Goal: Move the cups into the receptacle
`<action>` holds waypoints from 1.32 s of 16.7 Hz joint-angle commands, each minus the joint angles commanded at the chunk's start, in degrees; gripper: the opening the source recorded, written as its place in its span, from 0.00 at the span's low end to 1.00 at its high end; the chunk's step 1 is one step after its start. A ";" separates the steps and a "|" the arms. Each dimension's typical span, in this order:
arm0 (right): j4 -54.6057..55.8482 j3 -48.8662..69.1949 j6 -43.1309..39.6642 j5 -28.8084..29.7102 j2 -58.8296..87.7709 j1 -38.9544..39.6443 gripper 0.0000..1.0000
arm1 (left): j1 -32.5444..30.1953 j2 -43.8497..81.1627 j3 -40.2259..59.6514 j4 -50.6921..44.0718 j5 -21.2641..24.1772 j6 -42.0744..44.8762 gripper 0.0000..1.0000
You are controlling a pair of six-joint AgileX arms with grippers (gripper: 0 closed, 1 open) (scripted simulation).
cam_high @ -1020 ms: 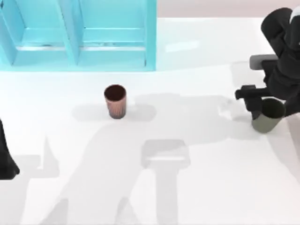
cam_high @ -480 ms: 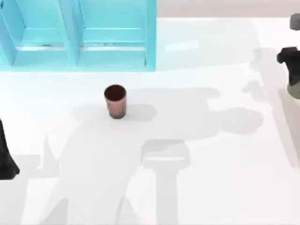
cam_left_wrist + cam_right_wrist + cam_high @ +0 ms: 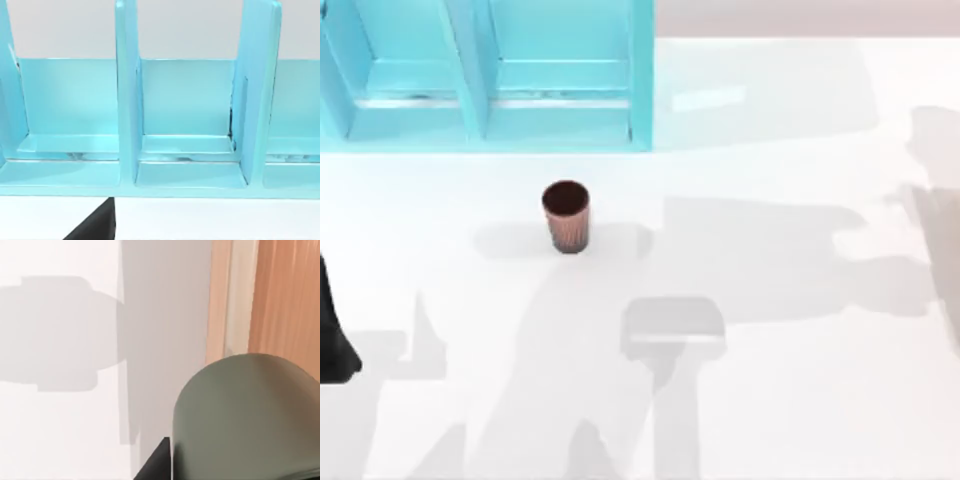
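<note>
With the olive-grey cup [image 3: 245,420] close under the right wrist, seemingly gripped though I can't tell, the carry toward the wooden receptacle [image 3: 560,90] should stay level, the copper cup [image 3: 565,214] waiting mid-table.

No lettering, label, brand mark, number or sign can be read anywhere here. The ribbed brown cup [image 3: 565,215] standing on the white worktop [image 3: 770,400] is unmarked on its sides. The turquoise shelf unit [image 3: 490,75] at the back carries no print on its dividers or ledges, seen from above and close up from the left wrist [image 3: 190,115]. The smooth olive-grey cup [image 3: 245,420] seen close in the right wrist view is likewise plain.
</note>
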 joint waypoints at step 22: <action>-3.44 -21.55 -28.44 2.28 -25.62 -27.87 0.00 | 0.00 0.00 0.00 0.00 0.00 0.00 1.00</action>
